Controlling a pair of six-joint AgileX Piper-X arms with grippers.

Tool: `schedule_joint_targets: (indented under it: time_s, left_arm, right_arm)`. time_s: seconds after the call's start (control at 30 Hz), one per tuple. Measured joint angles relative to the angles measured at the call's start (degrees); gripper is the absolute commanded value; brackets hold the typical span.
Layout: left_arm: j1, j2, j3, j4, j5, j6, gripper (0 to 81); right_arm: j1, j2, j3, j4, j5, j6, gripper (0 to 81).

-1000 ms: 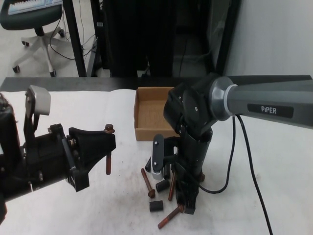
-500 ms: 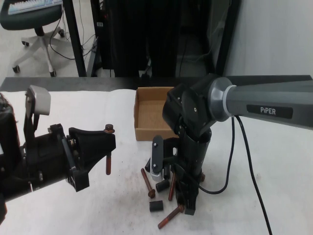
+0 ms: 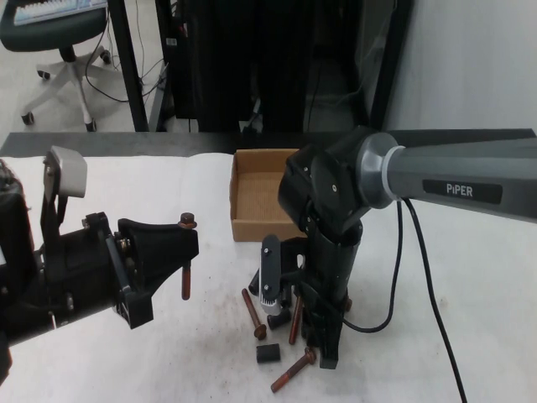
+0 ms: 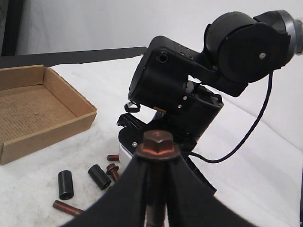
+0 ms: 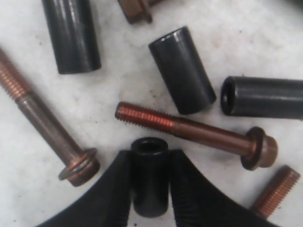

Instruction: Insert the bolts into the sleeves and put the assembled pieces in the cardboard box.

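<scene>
My left gripper [image 3: 174, 248] hangs above the white bench at the left, shut on a copper bolt [image 3: 186, 273] that points head up [image 4: 157, 144]. Pointing down into the pile of parts, my right gripper [image 3: 324, 346] is shut on a short black sleeve [image 5: 150, 177] held upright on the bench. Around it lie loose bolts [image 5: 194, 130] and black sleeves [image 5: 182, 71]. More bolts [image 3: 289, 372] and a sleeve [image 3: 267, 353] lie at the pile's near side. The open cardboard box [image 3: 252, 227] stands just behind the pile with nothing seen inside it [image 4: 47, 132].
A black cable [image 3: 419, 252] runs from the right arm across the bench at the right. The bench's back edge [image 3: 168, 143] is dark, with black racks and an office chair [image 3: 59, 42] behind. White bench surface spreads to the right of the pile.
The right gripper has sunk slightly lower over the pile. The left arm and its bolt have not moved.
</scene>
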Motion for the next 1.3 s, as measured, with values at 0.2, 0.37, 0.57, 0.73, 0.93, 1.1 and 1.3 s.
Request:
schedule_joint_targets:
  time_s: [0.2, 0.37, 0.57, 0.73, 0.93, 1.1, 1.3]
  left_arm:
    - [0.00, 0.00, 0.00, 0.00, 0.00, 0.00, 0.3]
    - [0.00, 0.00, 0.00, 0.00, 0.00, 0.00, 0.3]
    - [0.00, 0.00, 0.00, 0.00, 0.00, 0.00, 0.3]
    - [0.00, 0.00, 0.00, 0.00, 0.00, 0.00, 0.3]
    - [0.00, 0.00, 0.00, 0.00, 0.00, 0.16, 0.3]
    - [0.00, 0.00, 0.00, 0.00, 0.00, 0.58, 0.3]
    - [0.00, -0.64, 0.00, 0.00, 0.00, 0.75, 0.3]
  right_arm:
    - [0.00, 0.00, 0.00, 0.00, 0.04, 0.00, 24.2]
    - [0.00, 0.00, 0.00, 0.00, 0.04, 0.00, 20.5]
    - [0.00, 0.00, 0.00, -0.38, -1.48, 0.33, 11.8]
    - [0.00, 0.00, 0.00, -0.53, -1.81, 2.60, 0.8]
    - [-1.10, 0.00, 0.00, -3.13, -8.13, 13.39, 0.8]
    - [-0.93, -0.31, 0.59, -6.88, -17.66, 18.96, 0.8]
    - [-1.80, -4.93, 0.71, -8.29, -26.44, 20.24, 0.8]
